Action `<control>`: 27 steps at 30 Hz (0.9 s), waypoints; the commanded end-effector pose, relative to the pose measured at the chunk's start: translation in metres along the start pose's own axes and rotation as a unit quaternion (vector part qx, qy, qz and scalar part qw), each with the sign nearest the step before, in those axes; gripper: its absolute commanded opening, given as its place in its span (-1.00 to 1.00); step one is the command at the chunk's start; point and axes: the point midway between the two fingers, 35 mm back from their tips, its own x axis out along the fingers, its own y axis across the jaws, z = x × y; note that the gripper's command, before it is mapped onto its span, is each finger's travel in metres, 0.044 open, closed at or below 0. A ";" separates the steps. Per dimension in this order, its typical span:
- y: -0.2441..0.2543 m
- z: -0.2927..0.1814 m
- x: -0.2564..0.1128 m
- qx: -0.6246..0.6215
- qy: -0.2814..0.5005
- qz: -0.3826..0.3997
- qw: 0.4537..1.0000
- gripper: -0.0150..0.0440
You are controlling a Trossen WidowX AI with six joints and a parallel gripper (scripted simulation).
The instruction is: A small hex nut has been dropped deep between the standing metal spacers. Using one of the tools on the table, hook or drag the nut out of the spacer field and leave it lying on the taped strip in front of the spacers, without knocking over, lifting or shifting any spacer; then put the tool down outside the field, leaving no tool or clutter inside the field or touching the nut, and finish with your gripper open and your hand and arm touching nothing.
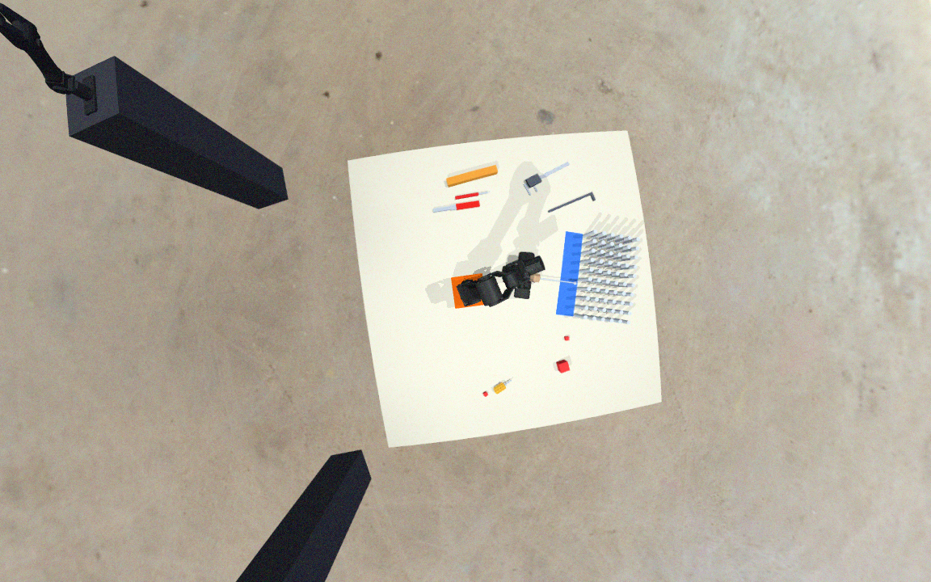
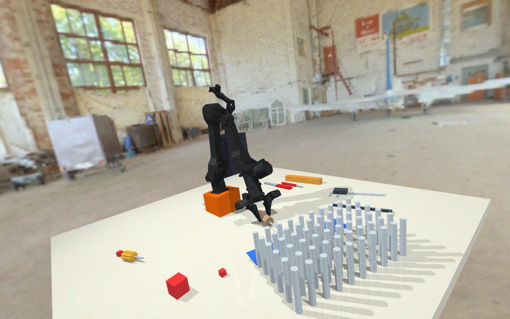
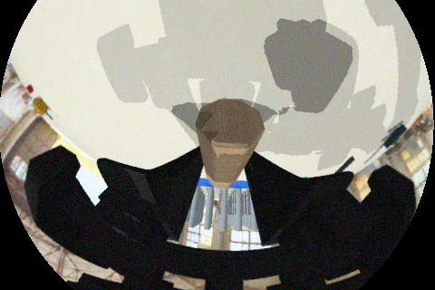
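Note:
My gripper (image 1: 531, 276) (image 2: 264, 216) (image 3: 224, 150) is shut on the wooden handle of a tool, low over the table in front of the strip. The handle (image 2: 267, 219) (image 3: 230, 122) points toward the spacers. Its thin pale shaft (image 1: 554, 279) reaches over the blue taped strip (image 1: 568, 253) (image 2: 251, 255) (image 3: 206, 183) to about its field-side edge; I cannot tell whether the tip touches anything. The metal spacers (image 2: 297, 293) (image 3: 223, 217) stand upright in rows behind the strip. I cannot make out the hex nut in any view.
A black hex key (image 1: 571, 201) (image 2: 379, 209) and a caliper (image 1: 532, 180) (image 2: 340, 191) lie beyond the field's far end. Red-handled tools (image 1: 467, 205) and an orange bar (image 1: 472, 175) (image 2: 303, 179) lie farther back. Red cubes (image 1: 562, 366) (image 2: 178, 285) and a yellow-handled screwdriver (image 1: 499, 387) (image 2: 129, 255) lie opposite.

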 end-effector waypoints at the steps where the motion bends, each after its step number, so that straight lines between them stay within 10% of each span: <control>1: 0.000 -0.002 -0.002 0.002 0.002 0.002 1.000 -0.49; 27: 0.000 -0.011 -0.012 0.002 0.003 0.001 1.000 -0.49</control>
